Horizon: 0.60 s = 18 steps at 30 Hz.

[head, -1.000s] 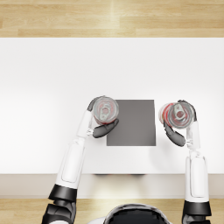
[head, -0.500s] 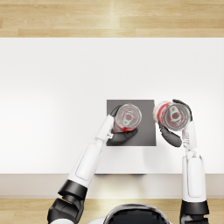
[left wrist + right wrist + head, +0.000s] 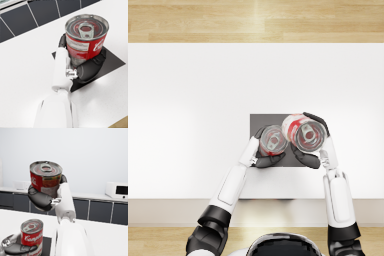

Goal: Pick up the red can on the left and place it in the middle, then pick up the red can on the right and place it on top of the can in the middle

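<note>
Two red soup cans are in view. One can (image 3: 273, 139) (image 3: 85, 40) stands upright on the dark grey mat (image 3: 259, 122) (image 3: 113, 61), with my left hand (image 3: 264, 154) (image 3: 87, 70) wrapped around it. My right hand (image 3: 312, 150) (image 3: 41, 196) holds the other can (image 3: 303, 132) (image 3: 45, 177) raised above the table, just right of the first and overlapping it from above. In the right wrist view the lower can (image 3: 31, 234) sits below the lifted one with the left hand (image 3: 16, 248) still on it.
The white table (image 3: 188, 110) spreads wide around the mat. A wooden floor strip (image 3: 253, 20) runs beyond its far edge. Dark cabinets (image 3: 100, 211) and a microwave (image 3: 117, 190) stand in the background.
My left hand has carried its can rightward onto the mat's middle. My right hand has lifted its can and moved it left toward the centre.
</note>
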### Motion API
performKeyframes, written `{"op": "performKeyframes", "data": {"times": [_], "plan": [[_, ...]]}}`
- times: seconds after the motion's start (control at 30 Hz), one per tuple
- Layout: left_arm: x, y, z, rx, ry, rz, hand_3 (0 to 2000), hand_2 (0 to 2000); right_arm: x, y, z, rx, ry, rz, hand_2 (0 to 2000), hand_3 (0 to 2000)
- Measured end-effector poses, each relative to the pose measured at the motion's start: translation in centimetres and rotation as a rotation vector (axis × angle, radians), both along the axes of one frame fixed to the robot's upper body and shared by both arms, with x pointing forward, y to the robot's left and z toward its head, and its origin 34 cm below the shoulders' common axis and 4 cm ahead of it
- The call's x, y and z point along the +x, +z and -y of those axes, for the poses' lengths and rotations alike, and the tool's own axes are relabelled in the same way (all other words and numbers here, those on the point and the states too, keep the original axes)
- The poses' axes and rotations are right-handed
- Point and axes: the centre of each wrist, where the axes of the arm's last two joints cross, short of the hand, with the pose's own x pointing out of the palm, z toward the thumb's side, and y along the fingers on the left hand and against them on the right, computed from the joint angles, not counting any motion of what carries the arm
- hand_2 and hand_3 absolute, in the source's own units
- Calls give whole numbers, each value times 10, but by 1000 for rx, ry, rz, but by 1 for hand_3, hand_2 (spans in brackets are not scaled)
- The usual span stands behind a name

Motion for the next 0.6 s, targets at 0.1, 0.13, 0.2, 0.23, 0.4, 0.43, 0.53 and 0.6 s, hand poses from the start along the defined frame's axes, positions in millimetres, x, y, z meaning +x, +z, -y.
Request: {"op": "performKeyframes", "data": {"times": [0.1,0.13,0.2,0.23,0.4,0.43,0.53,0.6], "plan": [[-2,-5,-1,-4,-9,-25,540,0,0,5,-10,-1,31,16,2000,1520],[-2,-6,-1,-6,4,-25,213,0,0,5,-12,-1,39,16,2000,1520],[-4,-6,-3,-13,35,-17,0,0,1,5,-18,-5,57,14,2000,1520],[-5,-6,-3,-18,44,-11,0,0,1,6,-21,-7,68,14,2000,1520],[-17,11,-6,-75,54,75,0,0,2,8,-35,-12,112,19,2000,1520],[-21,19,-8,-94,53,106,0,0,2,8,-37,-13,119,18,2000,1520],[-36,45,-23,-84,112,33,0,0,2,9,-43,-53,114,-121,2000,1520],[-45,64,-40,-108,173,41,0,0,4,10,-47,-63,89,-218,2000,1520]]}}
